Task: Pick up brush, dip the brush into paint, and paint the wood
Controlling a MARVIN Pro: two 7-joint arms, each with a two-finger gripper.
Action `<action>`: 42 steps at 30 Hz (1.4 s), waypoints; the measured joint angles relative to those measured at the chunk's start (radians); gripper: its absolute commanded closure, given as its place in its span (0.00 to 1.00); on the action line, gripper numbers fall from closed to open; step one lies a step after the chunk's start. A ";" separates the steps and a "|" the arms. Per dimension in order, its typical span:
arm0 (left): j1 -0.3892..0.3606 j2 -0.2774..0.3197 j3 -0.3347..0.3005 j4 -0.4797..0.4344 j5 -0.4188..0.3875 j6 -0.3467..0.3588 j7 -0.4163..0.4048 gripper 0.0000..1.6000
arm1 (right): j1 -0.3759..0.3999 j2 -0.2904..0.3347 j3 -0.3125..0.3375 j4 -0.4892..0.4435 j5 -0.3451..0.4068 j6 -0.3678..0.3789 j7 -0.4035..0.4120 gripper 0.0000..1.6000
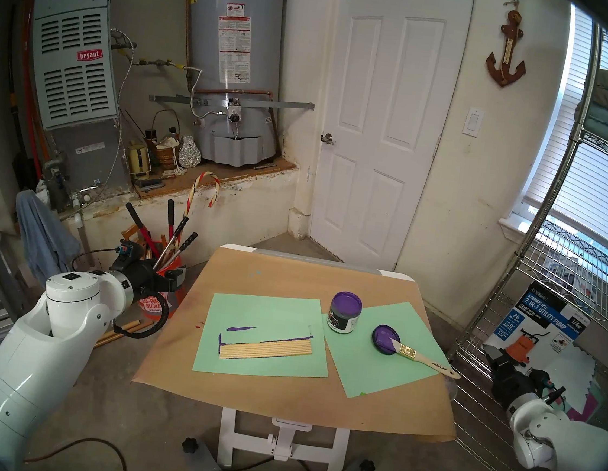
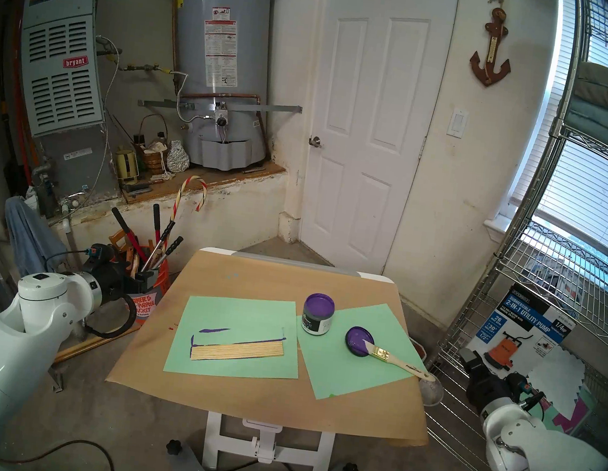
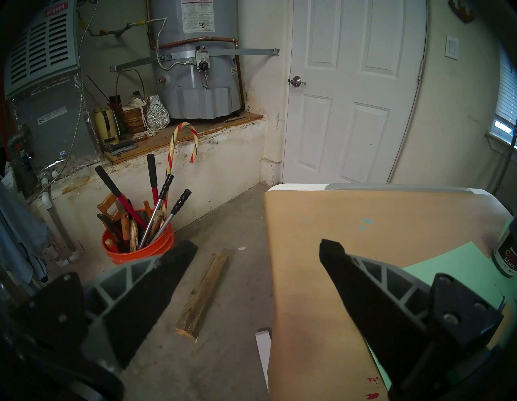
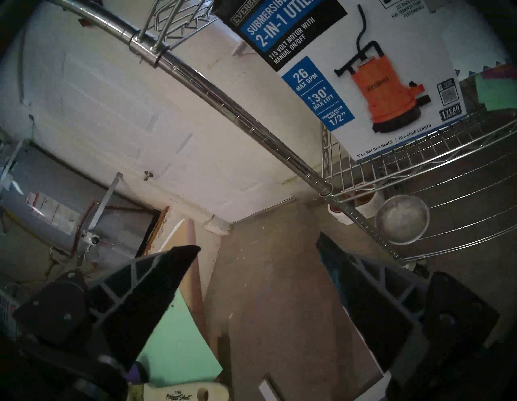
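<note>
The brush [image 1: 428,361] lies on the right green sheet, its purple bristles resting on the flat purple lid [image 1: 383,338] and its handle pointing to the table's right edge. An open jar of purple paint [image 1: 344,312] stands just left of the lid. The wood [image 1: 265,351], a bare tan stick panel, lies flat on the left green sheet. Off the table's right edge, beyond the brush handle's end [image 4: 190,394], my right gripper [image 4: 258,243] stands open and empty. My left gripper [image 3: 258,243] hangs open and empty over the table's left edge.
Brown paper covers the table [image 1: 290,277], with two mint-green sheets [image 1: 385,374] on it. Purple smears mark the left sheet above the wood. An orange bucket of tools [image 3: 137,246] stands left of the table. A wire shelf [image 1: 503,327] with a pump box stands close on the right.
</note>
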 measured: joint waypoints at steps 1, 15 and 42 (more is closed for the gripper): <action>0.000 0.000 0.000 0.000 0.000 0.000 0.000 0.00 | -0.009 -0.004 0.007 -0.001 0.005 0.001 0.016 0.00; 0.000 0.000 0.000 0.000 0.000 0.000 0.000 0.00 | -0.168 -0.069 0.137 -0.031 0.082 0.101 0.242 0.00; 0.001 0.001 -0.003 -0.004 -0.001 0.000 0.001 0.00 | -0.388 -0.181 0.297 0.001 0.055 0.449 0.572 0.00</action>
